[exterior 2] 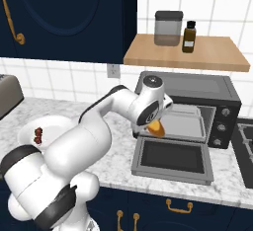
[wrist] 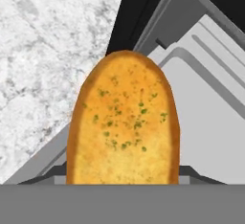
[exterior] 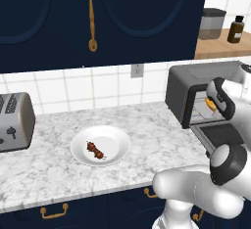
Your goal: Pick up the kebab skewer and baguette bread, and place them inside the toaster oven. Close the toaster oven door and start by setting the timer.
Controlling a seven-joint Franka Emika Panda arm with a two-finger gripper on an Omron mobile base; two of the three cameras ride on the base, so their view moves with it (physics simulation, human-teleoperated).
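While we look along the hand (exterior 2: 157, 126), it is pinching the baguette bread (wrist: 123, 122), a golden-orange loaf with green flecks, at the mouth of the toaster oven (exterior 2: 197, 93). Its door (exterior 2: 170, 160) lies open flat on the worktop in (exterior: 54, 167) front of it. We see the kebab skewer (exterior: 95, 150) on the white plate (exterior: 115, 137), with free worktop around.

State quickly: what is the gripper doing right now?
Gripper: closed on the baguette bread, at the open toaster oven.
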